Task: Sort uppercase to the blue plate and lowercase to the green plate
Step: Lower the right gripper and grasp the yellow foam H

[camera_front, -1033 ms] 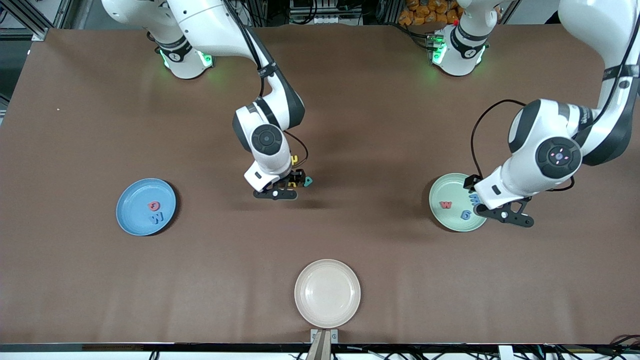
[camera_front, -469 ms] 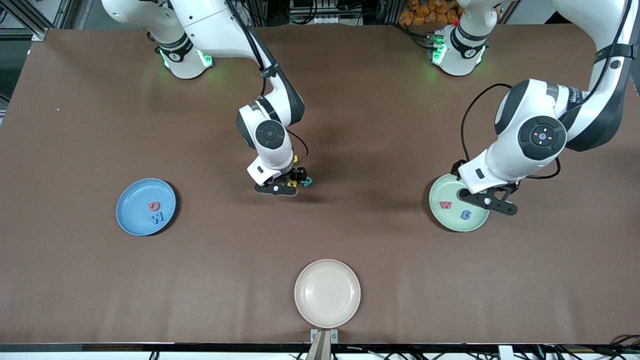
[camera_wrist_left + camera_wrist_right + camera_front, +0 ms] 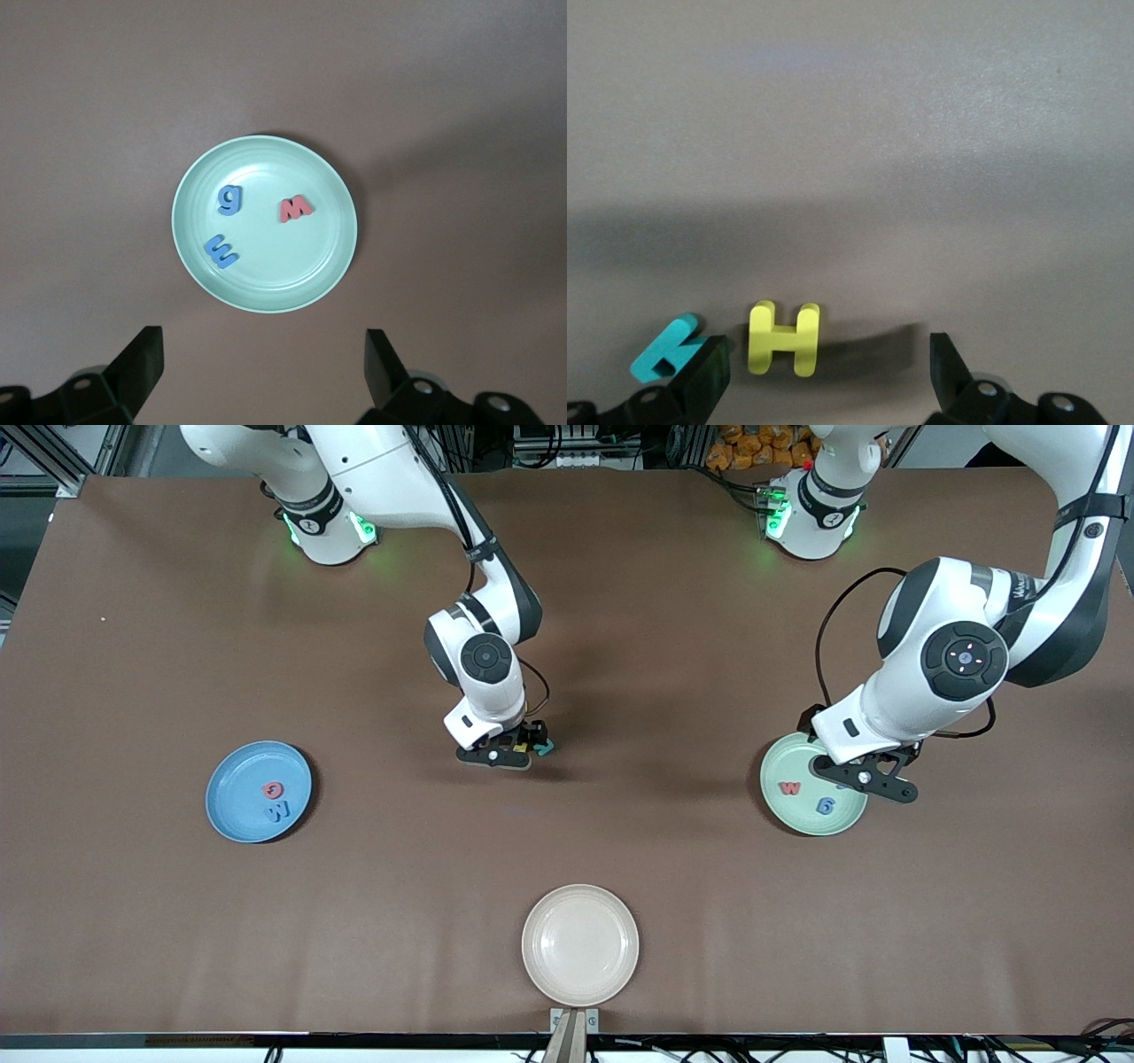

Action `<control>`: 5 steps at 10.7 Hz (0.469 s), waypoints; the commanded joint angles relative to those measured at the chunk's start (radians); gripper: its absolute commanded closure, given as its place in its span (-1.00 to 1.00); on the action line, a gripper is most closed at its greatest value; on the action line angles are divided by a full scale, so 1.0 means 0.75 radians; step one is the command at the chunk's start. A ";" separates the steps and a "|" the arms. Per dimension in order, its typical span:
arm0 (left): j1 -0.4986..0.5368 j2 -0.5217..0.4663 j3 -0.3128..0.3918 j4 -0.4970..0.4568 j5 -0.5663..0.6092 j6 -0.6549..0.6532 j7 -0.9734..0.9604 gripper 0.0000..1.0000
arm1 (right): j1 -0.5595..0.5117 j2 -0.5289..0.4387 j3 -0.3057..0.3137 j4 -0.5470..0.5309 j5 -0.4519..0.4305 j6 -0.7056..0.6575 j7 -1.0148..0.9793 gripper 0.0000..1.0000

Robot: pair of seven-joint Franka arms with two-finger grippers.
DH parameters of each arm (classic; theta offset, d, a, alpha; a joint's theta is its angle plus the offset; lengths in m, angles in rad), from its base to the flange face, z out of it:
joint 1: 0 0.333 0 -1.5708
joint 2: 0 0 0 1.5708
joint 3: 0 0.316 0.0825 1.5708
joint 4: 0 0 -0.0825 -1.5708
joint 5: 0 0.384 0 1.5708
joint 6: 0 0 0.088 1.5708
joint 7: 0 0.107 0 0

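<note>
The blue plate (image 3: 232, 815) holds a red Q (image 3: 273, 788) and a blue W-like capital (image 3: 279, 810). The green plate (image 3: 784, 815) holds the red w (image 3: 296, 209), blue g (image 3: 230, 198) and blue m (image 3: 221, 251). My left gripper (image 3: 261, 372) is open and empty, up over the green plate's edge (image 3: 864, 778). My right gripper (image 3: 824, 372) is open and low over the yellow H (image 3: 783, 339), which lies between its fingers. The teal letter (image 3: 666, 350) lies just outside one finger; it also shows in the front view (image 3: 545, 747). The yellow u/n is hidden.
A beige plate (image 3: 580, 943) sits near the table's front edge, nearer the front camera than the right gripper. The brown table (image 3: 399, 868) is bare between the plates.
My left gripper has lifted and drawn back from the green plate, with the blue m left in it. My right gripper has shifted slightly toward the left arm's end, over the H.
</note>
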 commanded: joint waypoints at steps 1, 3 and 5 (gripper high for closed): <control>0.002 -0.024 0.005 0.002 -0.040 -0.025 0.045 -1.00 | -0.014 -0.002 0.014 -0.014 -0.040 0.025 0.038 -1.00; 0.002 -0.020 0.005 0.002 -0.040 -0.023 0.043 -1.00 | -0.016 0.004 0.016 -0.014 -0.048 0.037 0.040 -1.00; 0.002 -0.017 0.007 0.002 -0.040 -0.023 0.043 -1.00 | -0.014 0.014 0.016 -0.014 -0.048 0.057 0.073 -1.00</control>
